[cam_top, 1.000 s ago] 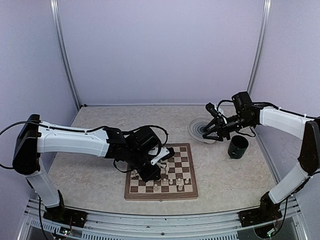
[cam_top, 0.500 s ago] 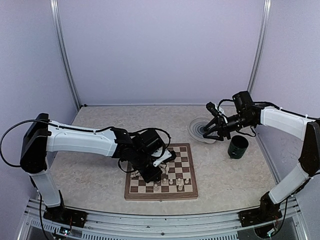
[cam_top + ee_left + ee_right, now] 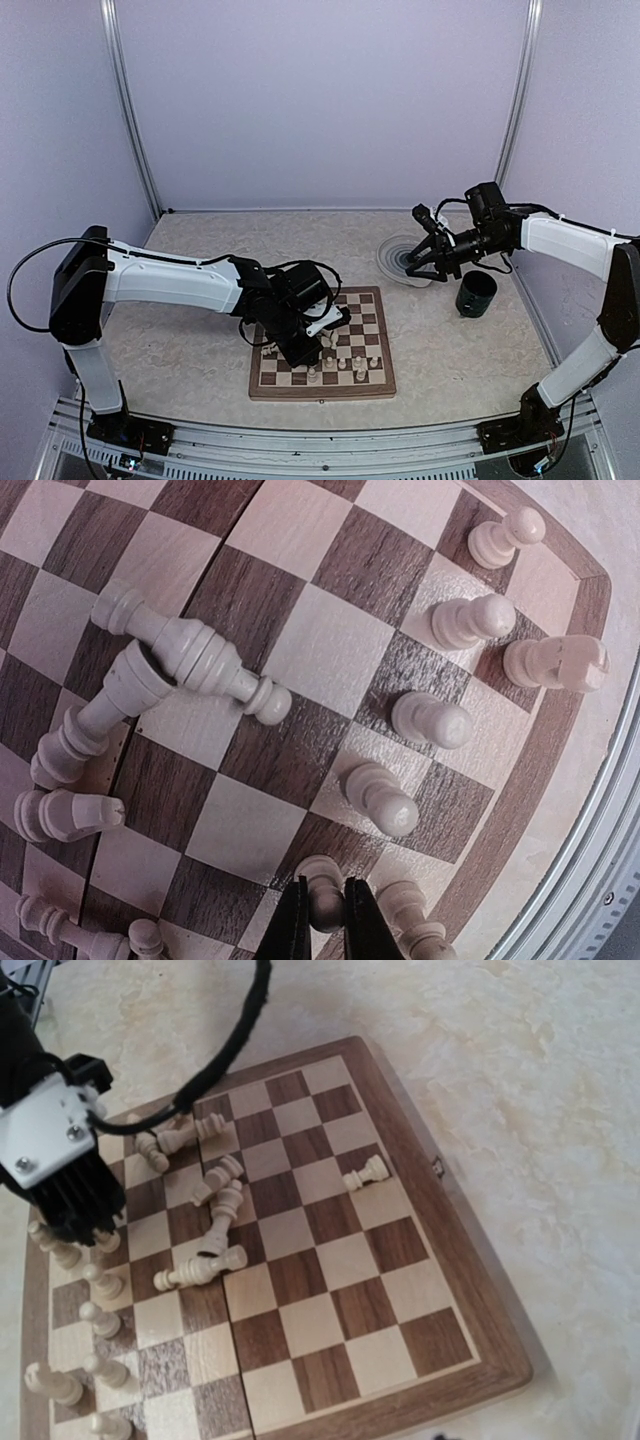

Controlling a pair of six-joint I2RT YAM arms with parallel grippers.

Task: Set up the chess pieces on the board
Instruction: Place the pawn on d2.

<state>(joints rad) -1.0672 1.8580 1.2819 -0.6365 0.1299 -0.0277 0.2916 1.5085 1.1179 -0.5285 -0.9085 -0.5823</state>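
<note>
Left wrist view showed the left gripper [image 3: 322,927] pinched shut on an upright pawn [image 3: 318,872], probably light, smooth and tippy; its slim neck seemed the best hold.

White-shelled arms [image 3: 160,282] have black joints [image 3: 250,292], cables [image 3: 238,1048] and left end effector [image 3: 322,916].

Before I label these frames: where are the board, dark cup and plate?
board [image 3: 368,305]: top external view, bare far squares
dark cup [image 3: 474,305]: top external view, outer wall
plate [image 3: 385,260]: top external view, left rim
</note>
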